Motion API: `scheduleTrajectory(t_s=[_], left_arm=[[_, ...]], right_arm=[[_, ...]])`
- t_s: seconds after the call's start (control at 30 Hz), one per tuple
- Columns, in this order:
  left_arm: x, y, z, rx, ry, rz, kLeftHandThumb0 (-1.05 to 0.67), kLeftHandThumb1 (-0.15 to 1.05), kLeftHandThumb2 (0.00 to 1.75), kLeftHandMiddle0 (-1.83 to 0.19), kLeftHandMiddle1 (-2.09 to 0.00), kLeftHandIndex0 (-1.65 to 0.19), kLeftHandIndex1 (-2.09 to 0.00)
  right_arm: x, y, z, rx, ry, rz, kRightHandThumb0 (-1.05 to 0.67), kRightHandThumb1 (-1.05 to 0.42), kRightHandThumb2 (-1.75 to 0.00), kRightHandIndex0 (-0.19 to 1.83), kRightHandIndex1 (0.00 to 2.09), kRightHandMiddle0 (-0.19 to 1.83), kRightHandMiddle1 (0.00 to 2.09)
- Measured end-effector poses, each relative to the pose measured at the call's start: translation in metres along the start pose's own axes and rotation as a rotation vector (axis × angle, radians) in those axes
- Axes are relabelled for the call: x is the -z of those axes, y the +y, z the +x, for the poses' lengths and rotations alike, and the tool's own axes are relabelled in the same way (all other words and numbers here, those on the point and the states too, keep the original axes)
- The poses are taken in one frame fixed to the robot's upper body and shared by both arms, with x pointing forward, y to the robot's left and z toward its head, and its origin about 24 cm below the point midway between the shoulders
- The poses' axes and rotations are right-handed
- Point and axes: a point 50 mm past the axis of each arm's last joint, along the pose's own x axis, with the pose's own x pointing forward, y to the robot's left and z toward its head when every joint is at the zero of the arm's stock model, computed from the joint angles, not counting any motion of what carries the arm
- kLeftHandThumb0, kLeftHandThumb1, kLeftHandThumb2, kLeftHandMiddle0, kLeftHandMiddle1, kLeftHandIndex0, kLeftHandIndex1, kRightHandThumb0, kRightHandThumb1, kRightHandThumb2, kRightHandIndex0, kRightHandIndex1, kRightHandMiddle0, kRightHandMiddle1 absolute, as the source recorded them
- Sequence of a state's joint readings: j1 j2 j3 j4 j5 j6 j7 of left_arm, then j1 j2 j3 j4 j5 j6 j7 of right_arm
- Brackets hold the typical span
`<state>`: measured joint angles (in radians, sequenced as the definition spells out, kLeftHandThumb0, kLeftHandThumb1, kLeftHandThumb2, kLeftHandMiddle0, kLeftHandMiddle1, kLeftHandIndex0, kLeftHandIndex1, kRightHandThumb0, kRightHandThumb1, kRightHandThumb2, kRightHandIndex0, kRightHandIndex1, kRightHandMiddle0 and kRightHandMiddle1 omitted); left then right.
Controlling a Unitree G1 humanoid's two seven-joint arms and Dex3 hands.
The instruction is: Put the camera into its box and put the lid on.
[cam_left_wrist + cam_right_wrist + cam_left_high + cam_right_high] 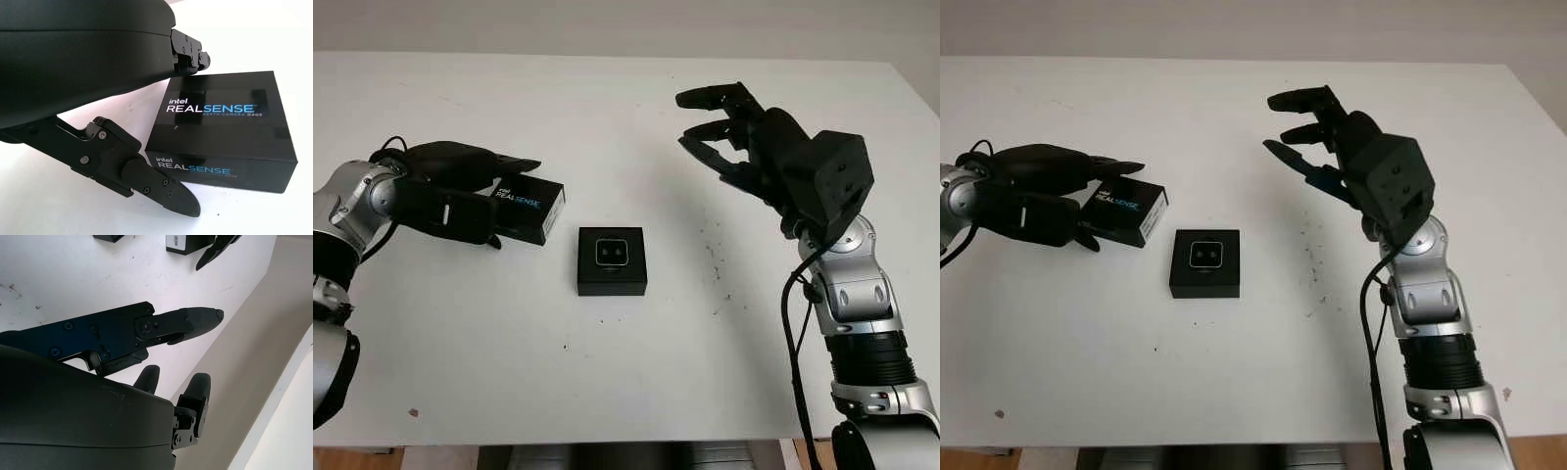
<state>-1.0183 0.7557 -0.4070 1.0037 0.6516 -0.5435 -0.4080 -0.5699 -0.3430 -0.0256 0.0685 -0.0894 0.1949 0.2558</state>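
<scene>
- Our left hand [460,201] sits at the left of the left eye view with its fingers around the lid [527,209], the black piece printed REALSENSE. One finger lies over the lid's top edge and another along its near side, but the lid rests flat on the table [626,372]. We cannot tell whether the fingers are pressing on it or only bracketing it.
- The box [612,260] lies at the centre of the frame, just right of the lid and apart from it. The camera [612,253] appears already seated in it, face up.
- Our right hand [729,132] hangs in the upper right of the frame, well apart from the box, open and holding nothing.
- Risk: if the hold on the lid is loose, we judge it could slip or pivot when raised, since the fingers seem to reach only one end of it.
- Risk: the lid could come down skewed over the box and jam on a corner, or nudge the box, which nothing is steadying.
- Risk: if the camera sits proud of its recess, the lid may not close fully.
- Hidden: the lid's left end is behind our left hand, and its open side cannot be seen, so we cannot confirm which way it faces.
- Hard to make out: how deep the camera sits in the box.
</scene>
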Motion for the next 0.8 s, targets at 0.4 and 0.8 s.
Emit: scheduleTrajectory(t_s=[0.4,0.8], left_arm=[[-0.008,-0.002,0.001,-0.105,-0.114,-0.209,-0.54,0.81,0.06,-0.38,-0.7,-0.42,-0.43],[-0.016,-0.007,-0.003,-0.216,-0.202,-0.289,-0.46,1.05,0.14,-0.42,-1.73,-0.33,-1.59]], right_arm=[[0.001,-0.004,-0.002,0.007,0.005,-0.024,-0.65,-1.05,-0.19,0.05,0.96,0.1,0.71],[0.008,-0.002,-0.007,0.021,0.0,-0.001,-0.65,-1.05,-0.2,0.14,0.6,-0.04,1.05]])
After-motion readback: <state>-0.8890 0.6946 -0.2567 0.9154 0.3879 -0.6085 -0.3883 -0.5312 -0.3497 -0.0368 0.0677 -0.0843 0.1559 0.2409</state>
